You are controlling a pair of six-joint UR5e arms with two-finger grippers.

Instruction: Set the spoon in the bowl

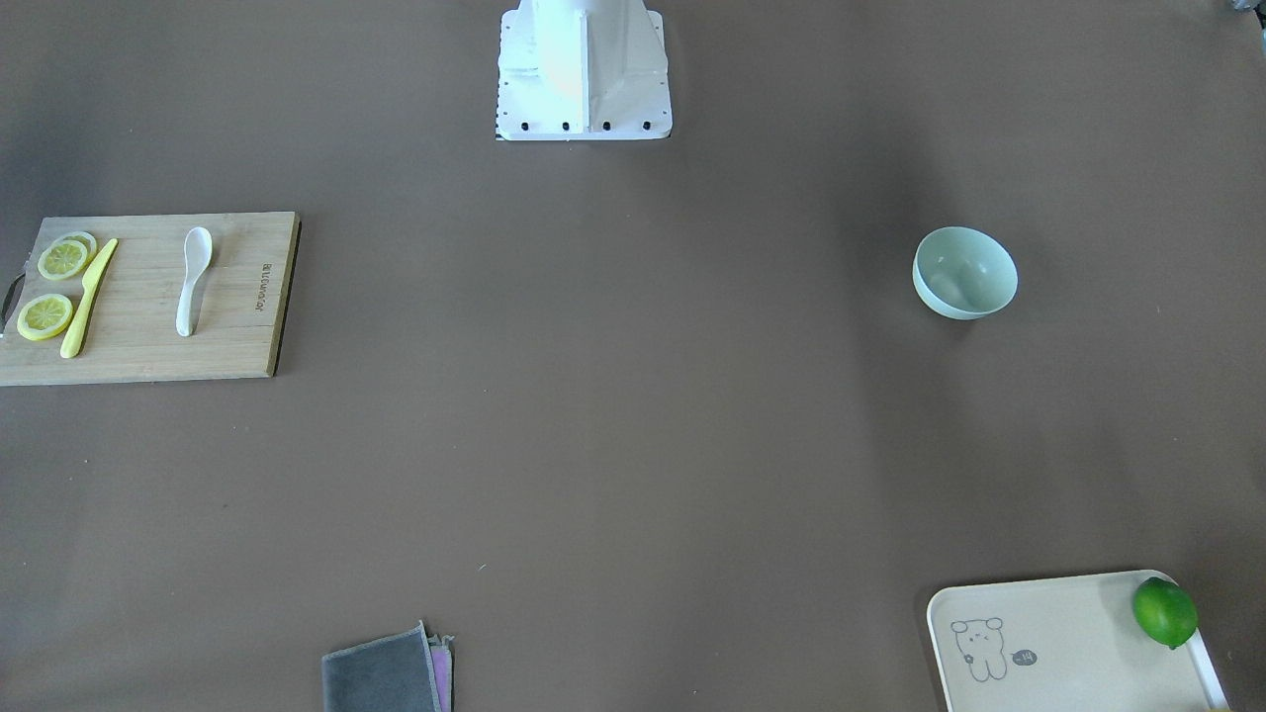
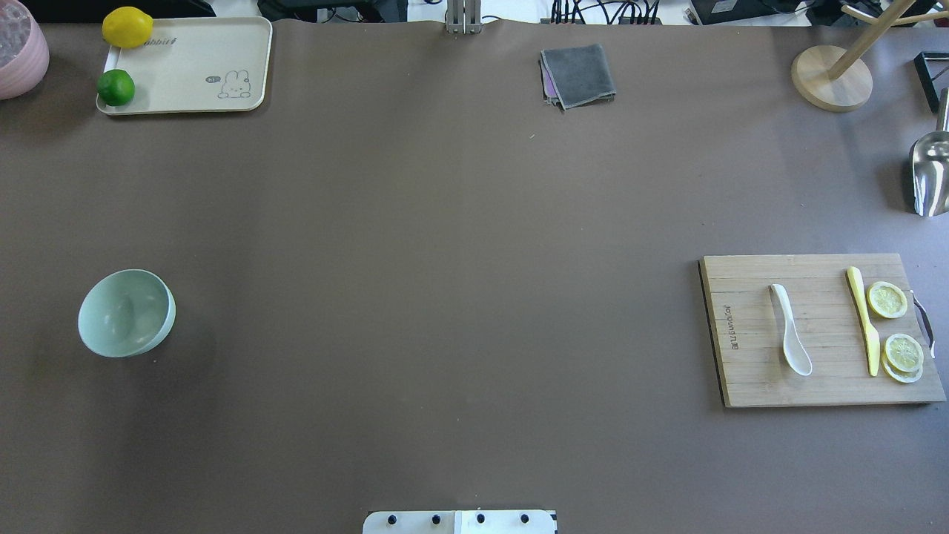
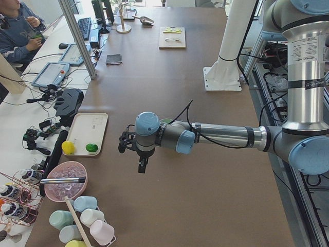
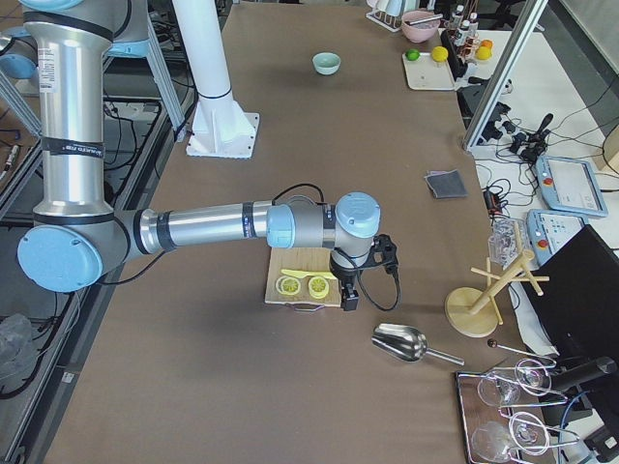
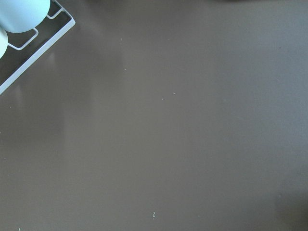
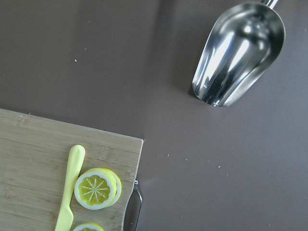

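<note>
The white spoon (image 1: 193,282) lies on a bamboo cutting board (image 1: 237,336) at the robot's right side; it also shows in the overhead view (image 2: 790,340). The mint-green bowl (image 1: 964,272) stands upright and empty at the robot's left side, seen too in the overhead view (image 2: 126,312). My left gripper (image 3: 142,164) hangs above bare table beyond the bowl, near the table's left end. My right gripper (image 4: 348,300) hangs above the outer end of the cutting board, away from the spoon. I cannot tell whether either gripper is open or shut.
A yellow plastic knife (image 2: 864,320) and lemon slices (image 2: 887,300) share the board. A steel scoop (image 2: 930,174) and a wooden stand (image 2: 830,78) lie past it. A cream tray (image 2: 193,70) with a lime and a lemon and a folded grey cloth (image 2: 578,74) sit at the far edge.
</note>
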